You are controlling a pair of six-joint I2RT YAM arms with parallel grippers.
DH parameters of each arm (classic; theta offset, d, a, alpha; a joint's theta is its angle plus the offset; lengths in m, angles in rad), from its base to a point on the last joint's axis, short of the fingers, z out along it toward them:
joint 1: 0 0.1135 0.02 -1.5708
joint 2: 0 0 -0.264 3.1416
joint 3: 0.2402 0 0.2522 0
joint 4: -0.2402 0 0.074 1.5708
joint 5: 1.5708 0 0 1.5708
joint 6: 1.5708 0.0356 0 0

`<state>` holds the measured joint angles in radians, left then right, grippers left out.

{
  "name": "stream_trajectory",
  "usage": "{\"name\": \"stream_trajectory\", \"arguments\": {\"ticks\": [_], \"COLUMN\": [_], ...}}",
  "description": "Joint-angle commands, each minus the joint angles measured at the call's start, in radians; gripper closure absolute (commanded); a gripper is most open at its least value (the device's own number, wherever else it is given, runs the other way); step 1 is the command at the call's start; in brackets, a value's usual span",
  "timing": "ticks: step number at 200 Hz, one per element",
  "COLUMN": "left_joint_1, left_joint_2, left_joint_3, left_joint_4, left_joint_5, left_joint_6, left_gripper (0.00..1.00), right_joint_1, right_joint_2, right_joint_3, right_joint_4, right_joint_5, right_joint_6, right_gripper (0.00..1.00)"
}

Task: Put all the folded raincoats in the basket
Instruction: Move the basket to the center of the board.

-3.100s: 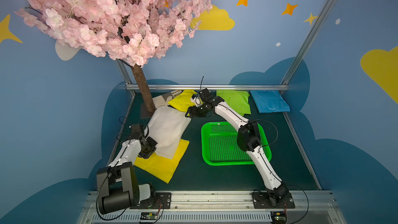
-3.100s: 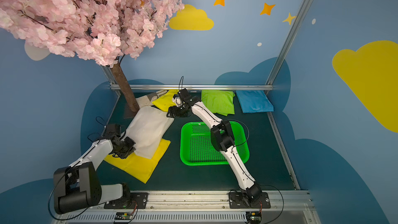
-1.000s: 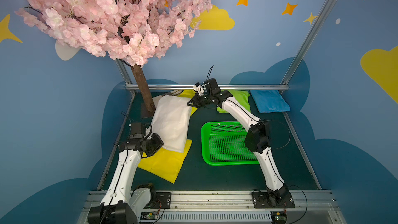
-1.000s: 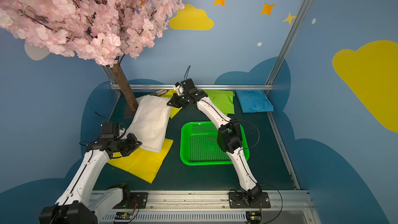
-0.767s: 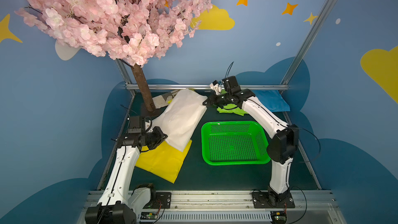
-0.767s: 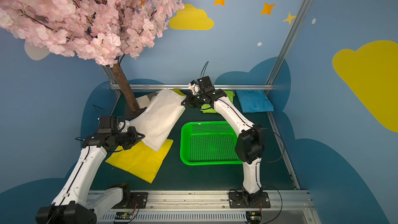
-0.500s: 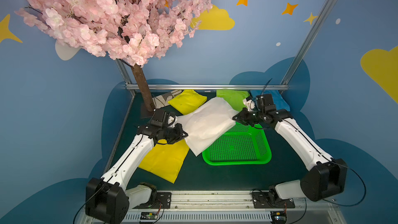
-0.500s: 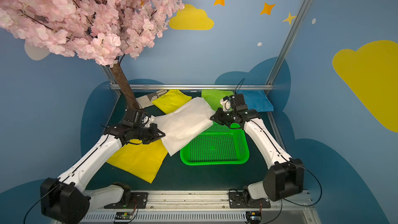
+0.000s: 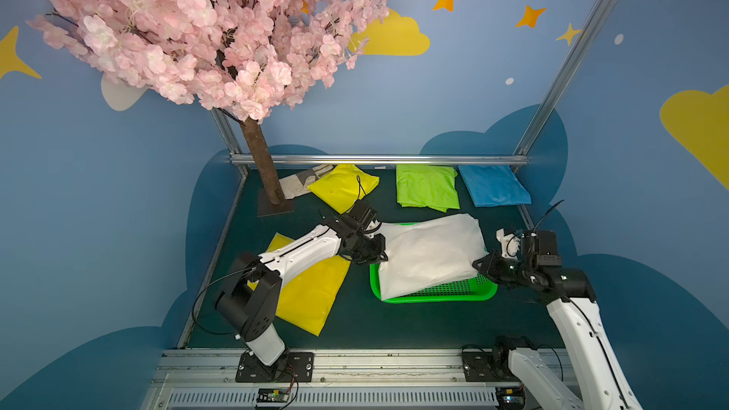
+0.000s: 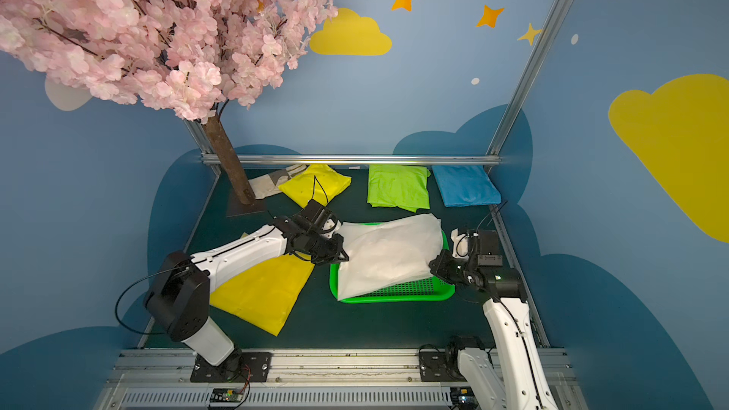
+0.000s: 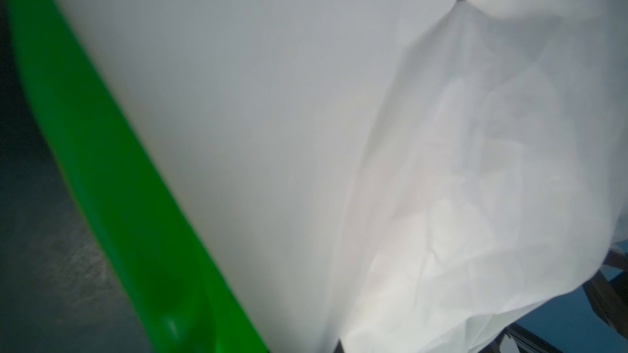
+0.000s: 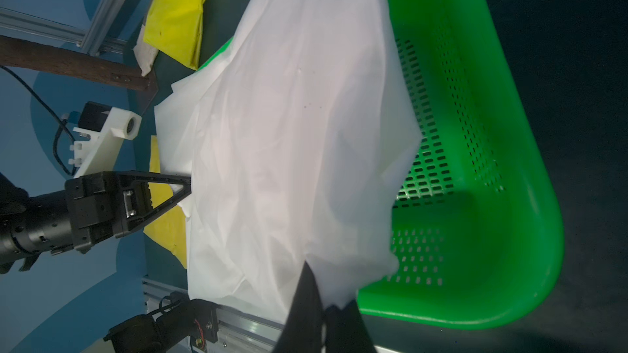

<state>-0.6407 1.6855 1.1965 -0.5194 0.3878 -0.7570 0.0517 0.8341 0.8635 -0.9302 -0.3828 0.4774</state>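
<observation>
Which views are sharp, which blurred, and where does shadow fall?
Left wrist view: badly blurred, the raincoat a white haze, the basket rim a smeared green band. Right wrist view: cloth folds and basket holes crisp, the right claw near the lens dark and soft, a shadow on the basket floor. Both top views: sharp and evenly lit.

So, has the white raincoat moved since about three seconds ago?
Yes. In both top views the white raincoat has shifted right, away from the tree trunk, and now lies over the green basket.
</observation>
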Motion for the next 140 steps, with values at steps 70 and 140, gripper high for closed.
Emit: {"name": "stream_trajectory", "arguments": {"ticks": [70, 140], "left_joint_1": [0.049, 0.219], "left_joint_2": [-0.015, -0.186], "left_joint_3": [-0.061, -0.221], "left_joint_4": [-0.088, -0.098], "left_joint_5": [-0.149, -0.082], "left_joint_6": [0.087, 0.182], "left_gripper": [0.98, 0.98], "right_joint_1": [0.193, 0.458], "right_joint_2": [0.071, 0.181], "right_joint_3": [-0.089, -0.134], "right_joint_4": [0.052, 0.261], "right_joint_5": [0.008, 0.098], "right_joint_6": [0.094, 0.272], "right_gripper": [1.00, 1.00]}}
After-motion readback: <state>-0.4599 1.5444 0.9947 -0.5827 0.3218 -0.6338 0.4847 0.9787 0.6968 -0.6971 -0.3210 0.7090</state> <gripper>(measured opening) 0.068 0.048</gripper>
